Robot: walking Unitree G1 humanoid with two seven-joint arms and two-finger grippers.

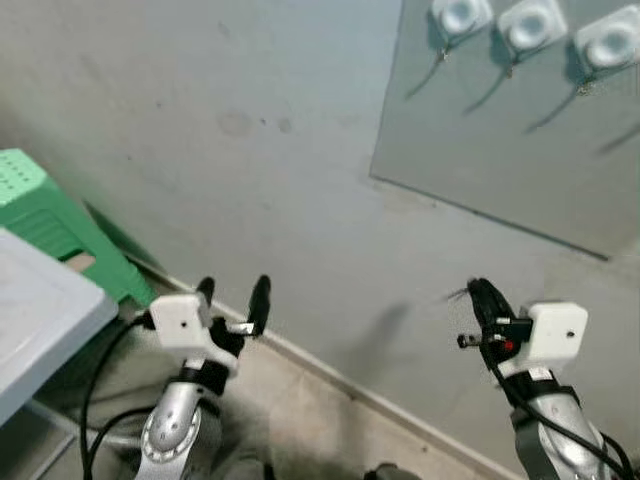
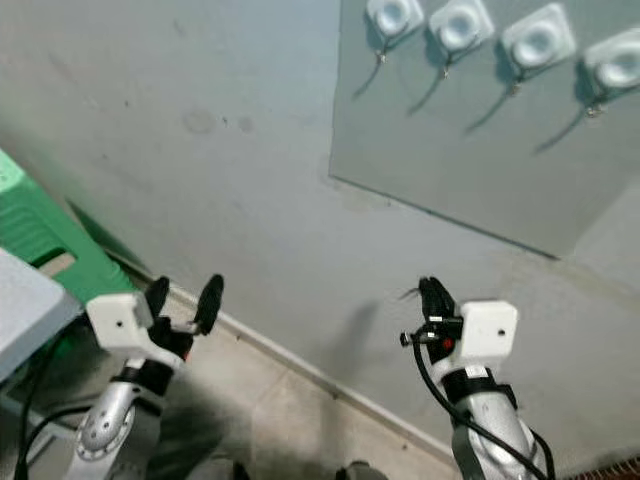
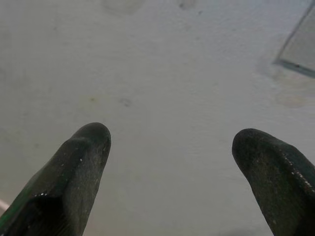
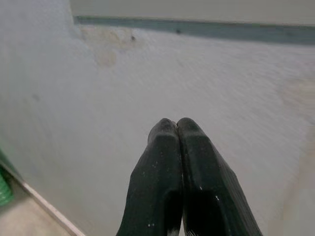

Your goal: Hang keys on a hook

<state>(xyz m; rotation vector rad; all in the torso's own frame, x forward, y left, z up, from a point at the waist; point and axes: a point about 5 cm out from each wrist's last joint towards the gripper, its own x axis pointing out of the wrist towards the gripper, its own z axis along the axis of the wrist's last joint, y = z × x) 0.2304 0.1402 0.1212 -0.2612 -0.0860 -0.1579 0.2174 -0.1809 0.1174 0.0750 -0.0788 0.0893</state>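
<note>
Far left of the frame: green stool [image 1: 45,225] against the wall, with the corner of a grey tabletop [image 1: 40,315] in front of it at lower left.

Lower left: I've got the left gripper [image 1: 232,298] up facing the bare wall [image 1: 250,150], fingers spread apart, nothing between them. The left wrist view confirms it: two fingertips [image 3: 83,147] wide apart, plain wall beyond.

Lower right: right gripper [image 1: 482,298] also raised toward the wall, fingers pressed tight together. A thin glint sticks out beside the tips; that's the keys pinched there. In the right wrist view the pads meet flush and no keys are visible.

Still, the keys are in the right gripper. My guess on handling: light, hard metal, slippery and prone to swinging, so best held by the ring, leaving the loop free to go over a hook.

Upper right: grey panel [image 1: 500,160] on the wall carrying a row of white hooks [image 1: 528,25], well above both grippers. Nothing stands between the right gripper and the panel; the reach is upward.
</note>
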